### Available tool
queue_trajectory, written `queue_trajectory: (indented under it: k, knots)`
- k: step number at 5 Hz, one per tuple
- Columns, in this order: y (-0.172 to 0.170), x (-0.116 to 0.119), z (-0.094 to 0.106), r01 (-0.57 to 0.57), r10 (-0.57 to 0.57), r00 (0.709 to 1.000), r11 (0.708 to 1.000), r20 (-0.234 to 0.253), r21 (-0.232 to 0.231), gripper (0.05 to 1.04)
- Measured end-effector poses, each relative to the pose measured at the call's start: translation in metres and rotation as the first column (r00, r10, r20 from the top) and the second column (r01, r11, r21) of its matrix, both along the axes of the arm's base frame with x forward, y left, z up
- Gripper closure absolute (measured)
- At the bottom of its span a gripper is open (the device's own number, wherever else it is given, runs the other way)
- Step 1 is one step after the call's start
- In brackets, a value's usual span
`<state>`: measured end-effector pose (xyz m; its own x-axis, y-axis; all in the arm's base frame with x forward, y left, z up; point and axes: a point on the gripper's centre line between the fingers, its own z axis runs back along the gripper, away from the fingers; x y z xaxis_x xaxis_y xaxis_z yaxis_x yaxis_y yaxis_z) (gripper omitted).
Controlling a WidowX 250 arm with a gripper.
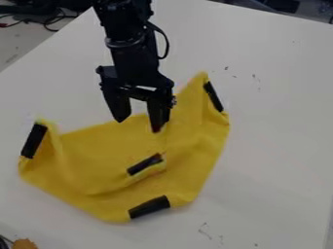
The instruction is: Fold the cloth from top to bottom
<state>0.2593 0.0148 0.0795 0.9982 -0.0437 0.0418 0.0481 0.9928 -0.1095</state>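
You have the gripper (pixel 138 125) wide open over the yellow cloth's (pixel 98 151) upper edge, its fingers apart. Your cloth lies rumpled on the white table (pixel 280 126), in from the table's far and left edges, with black strips at its left, right and bottom corners and another strip near its middle.

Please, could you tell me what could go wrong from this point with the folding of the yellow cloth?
The open gripper hangs at the top edge of the yellow cloth; its jaws might catch the fabric and drag it out of place. The middle black strip lies short of the bottom black strip, so the fold could end up incomplete. Wrinkles near the middle strip may keep the cloth from lying flat.
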Motion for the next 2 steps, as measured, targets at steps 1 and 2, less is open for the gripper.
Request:
queue_trajectory:
  k: [1,2]
  knots:
    - [-0.0017,-0.0018,0.0007,0.028,-0.028,0.999,0.999,-0.019,0.034,0.076]
    - [-0.0004,0.0042,0.0068,0.064,-0.063,0.998,0.994,-0.005,0.086,0.082]
